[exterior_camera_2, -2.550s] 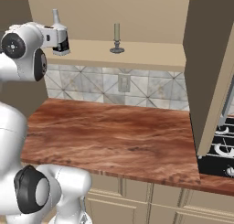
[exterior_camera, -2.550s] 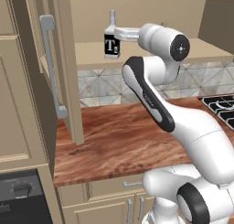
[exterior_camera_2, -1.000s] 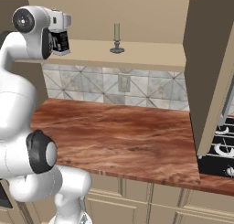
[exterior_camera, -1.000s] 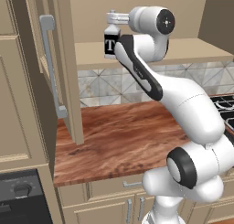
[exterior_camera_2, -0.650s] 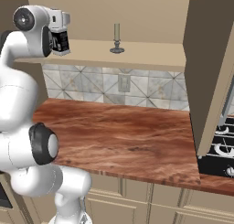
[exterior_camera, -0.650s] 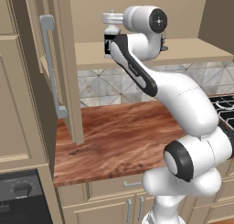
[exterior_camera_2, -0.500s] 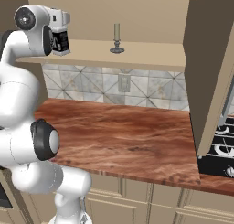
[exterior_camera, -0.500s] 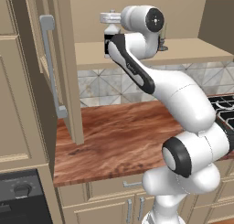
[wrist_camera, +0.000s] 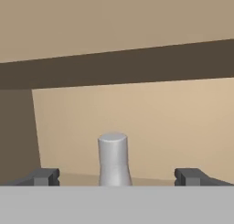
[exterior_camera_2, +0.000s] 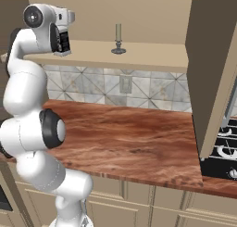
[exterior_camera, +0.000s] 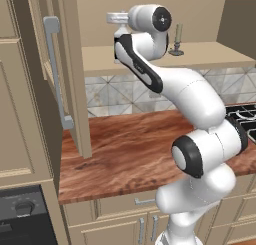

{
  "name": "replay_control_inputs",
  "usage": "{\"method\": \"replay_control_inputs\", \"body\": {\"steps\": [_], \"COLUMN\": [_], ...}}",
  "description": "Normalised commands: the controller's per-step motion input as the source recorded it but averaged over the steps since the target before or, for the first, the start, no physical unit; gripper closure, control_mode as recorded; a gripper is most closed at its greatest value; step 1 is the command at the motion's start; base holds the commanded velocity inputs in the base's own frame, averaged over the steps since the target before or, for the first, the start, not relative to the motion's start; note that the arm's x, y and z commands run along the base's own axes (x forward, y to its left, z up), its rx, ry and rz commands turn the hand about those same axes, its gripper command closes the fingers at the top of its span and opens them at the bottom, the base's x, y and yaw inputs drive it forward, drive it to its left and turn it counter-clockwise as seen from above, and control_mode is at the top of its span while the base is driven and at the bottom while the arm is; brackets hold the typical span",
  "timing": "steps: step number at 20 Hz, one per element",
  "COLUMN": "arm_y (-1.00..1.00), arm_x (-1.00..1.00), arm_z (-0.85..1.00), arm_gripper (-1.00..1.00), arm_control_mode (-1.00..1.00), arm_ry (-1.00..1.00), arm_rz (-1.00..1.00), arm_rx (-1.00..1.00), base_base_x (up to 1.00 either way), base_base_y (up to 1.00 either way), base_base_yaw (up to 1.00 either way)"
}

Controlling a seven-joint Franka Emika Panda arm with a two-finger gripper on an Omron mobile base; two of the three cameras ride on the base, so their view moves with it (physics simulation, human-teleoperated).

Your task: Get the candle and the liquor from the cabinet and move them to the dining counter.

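Observation:
The liquor [exterior_camera_2: 63, 40], a whitish square bottle with a black label, stands at the left end of the cabinet [exterior_camera_2: 152, 55] shelf. My gripper [exterior_camera_2: 69, 18] is level with its neck. In the hand view the white cap [wrist_camera: 113, 158] rises midway between the dark fingertips [wrist_camera: 43, 176], with a wide gap on each side, so the gripper [wrist_camera: 116, 176] is open and not touching it. In the left base view my arm hides the bottle, and the gripper [exterior_camera: 113, 18] reaches into the cabinet [exterior_camera: 215, 51]. The candle [exterior_camera_2: 118, 38] [exterior_camera: 176, 40] stands upright further right on the shelf. The dining counter is out of view.
The cabinet's left door [exterior_camera: 75, 89] hangs open with its silver handle [exterior_camera: 55, 74] toward me. The right door [exterior_camera_2: 213, 82] is open too. Below lies a wood countertop [exterior_camera_2: 139, 142] with a tiled backsplash, and a stove [exterior_camera_2: 222, 152] at its right.
The hand has swung in over the bottle's neck, and the arm now covers the bottle in the left base view. The jaws stayed open. The bottle and the candle have not moved.

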Motion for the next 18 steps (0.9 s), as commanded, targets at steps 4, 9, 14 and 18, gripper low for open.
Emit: {"method": "replay_control_inputs", "body": {"steps": [4,9,14,18], "arm_y": [0.00,0.03,0.10,0.12], "arm_x": [0.32,0.23,0.14,0.08], "arm_z": [0.00,-0.03,-0.05,-0.12], "arm_gripper": [-1.00,-1.00,-1.00,1.00], "arm_control_mode": [-1.00,-1.00,-1.00,-1.00], "arm_ry": [0.03,0.03,0.03,0.05], "arm_rz": [0.00,0.00,0.00,0.00], "arm_rx": [0.00,-0.02,-0.02,-0.02], "base_base_x": [0.00,0.00,0.00,0.00], "base_base_y": [0.00,0.00,0.00,0.00], "base_base_yaw": [0.00,0.00,0.00,0.00]}}
